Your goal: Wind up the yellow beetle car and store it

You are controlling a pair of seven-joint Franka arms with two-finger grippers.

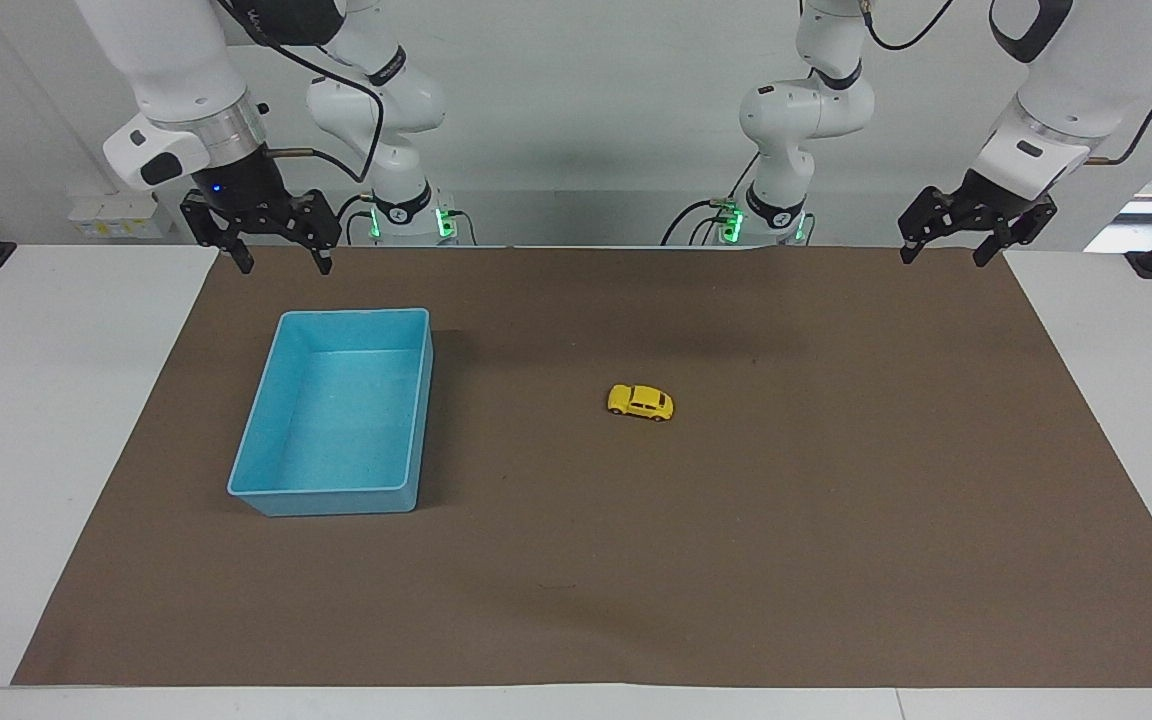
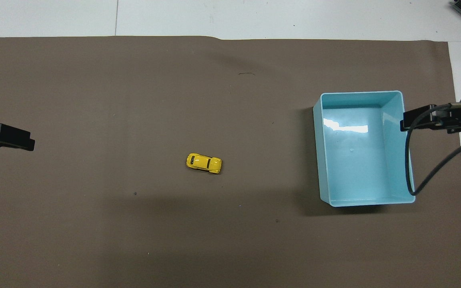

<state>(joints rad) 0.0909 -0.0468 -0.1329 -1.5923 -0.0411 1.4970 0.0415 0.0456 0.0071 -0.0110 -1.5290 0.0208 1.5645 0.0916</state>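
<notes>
We note a mat [image 1: 576, 560] spread flat on the counter [image 1: 46, 420], covering most of it; bare counter shows at both ends and along the edge farthest from the robots. The toy car [image 1: 640, 402] stands on its wheels on the mat, near the middle, lengthwise along the counter. The bin [image 1: 266, 490] sits on the mat toward the right arm's end, well apart from the car, nothing in it. The right pincer [image 1: 282, 262] hangs open high over the bin's outer long side. The left pincer [image 1: 944, 252] hangs open over the mat toward the left arm's end. Neither touches anything.
</notes>
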